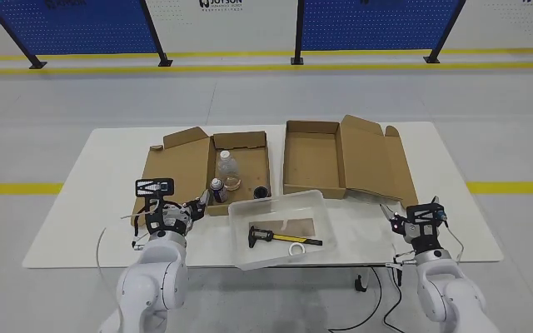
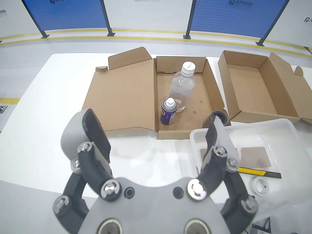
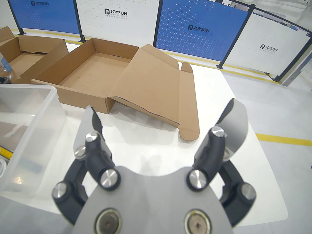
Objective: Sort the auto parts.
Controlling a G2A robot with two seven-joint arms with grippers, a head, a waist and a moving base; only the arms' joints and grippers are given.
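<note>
grey left end effector (image 2: 152,120) and right end effector (image 3: 160,105) hang spread wide, well above the table (image 1: 92,208).

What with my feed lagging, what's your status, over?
Left jaws and right jaws open, empty. Black-and-yellow caliper and small white ring lie in clear plastic tub. Nothing blocks the tub.

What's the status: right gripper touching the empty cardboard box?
Apart. In the right wrist view, bare table shows between the right gripper and the nearest edge of the empty cardboard box.
</note>
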